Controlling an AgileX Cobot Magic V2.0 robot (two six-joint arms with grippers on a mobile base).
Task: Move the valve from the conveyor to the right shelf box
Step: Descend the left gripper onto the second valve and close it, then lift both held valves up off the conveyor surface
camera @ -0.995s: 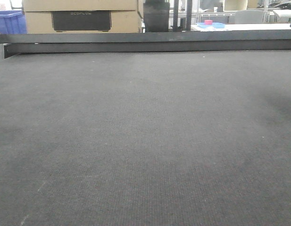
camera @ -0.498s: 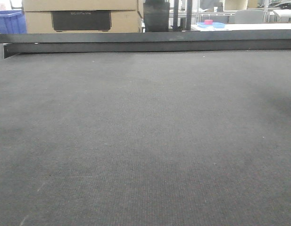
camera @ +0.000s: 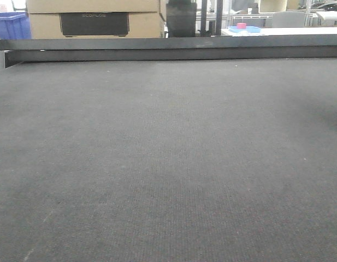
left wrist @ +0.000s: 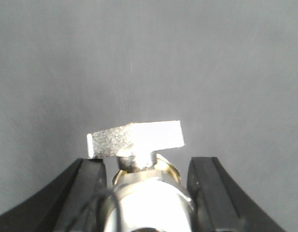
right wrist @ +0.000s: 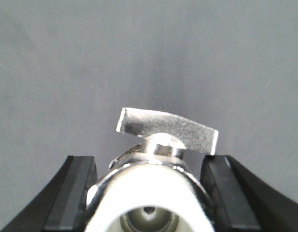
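Currently your left gripper (left wrist: pixel 149 162) is clamped on a metal valve (left wrist: pixel 134 137). Its black fingers (left wrist: pixel 91 188) press either side of the body, and the flat handle stands up at the far end. Your right gripper (right wrist: pixel 149 159) pinches a second valve (right wrist: pixel 168 128) the same way, with the open bore facing the camera. Each hangs over a plain grey surface. In the front view, the conveyor (camera: pixel 168 164) runs back to its black rail (camera: pixel 168 49), with a cardboard box (camera: pixel 92 16) and a blue bin (camera: pixel 10 24) beyond.
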